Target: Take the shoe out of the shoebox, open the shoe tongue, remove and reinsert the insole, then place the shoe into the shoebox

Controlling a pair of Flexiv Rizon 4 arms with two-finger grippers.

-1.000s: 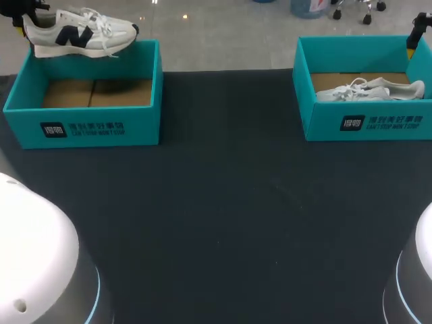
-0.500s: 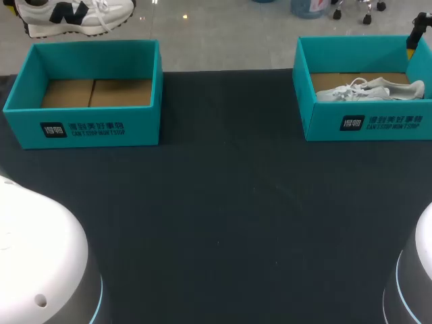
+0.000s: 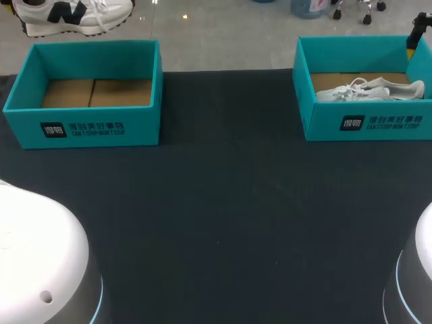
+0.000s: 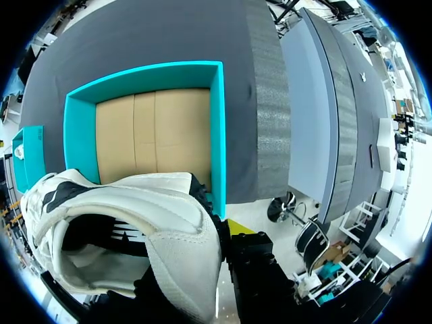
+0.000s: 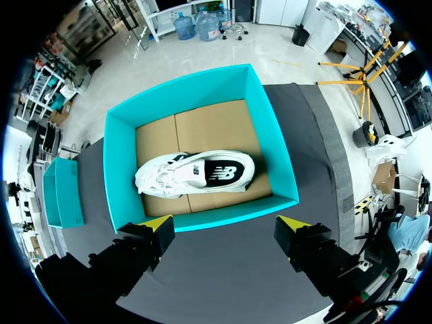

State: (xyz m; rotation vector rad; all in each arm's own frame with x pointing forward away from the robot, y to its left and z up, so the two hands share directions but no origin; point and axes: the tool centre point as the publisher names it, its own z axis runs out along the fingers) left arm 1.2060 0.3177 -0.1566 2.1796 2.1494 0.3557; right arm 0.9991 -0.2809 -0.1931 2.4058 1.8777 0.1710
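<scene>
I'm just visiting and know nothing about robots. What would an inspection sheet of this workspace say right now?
Surface: dark table, flat.
Job's things: left shoebox empty, cardboard floor bare; lifted shoe held in the air, clear of that box; right shoebox holds a second shoe standing on its sole.
Clutter: nothing seen.
Claws: left claw shut on the lifted shoe; right claw open, up above the right shoebox, touching nothing.
Cables: nothing seen.
Surroundings: nothing seen reaching over the table.
</scene>
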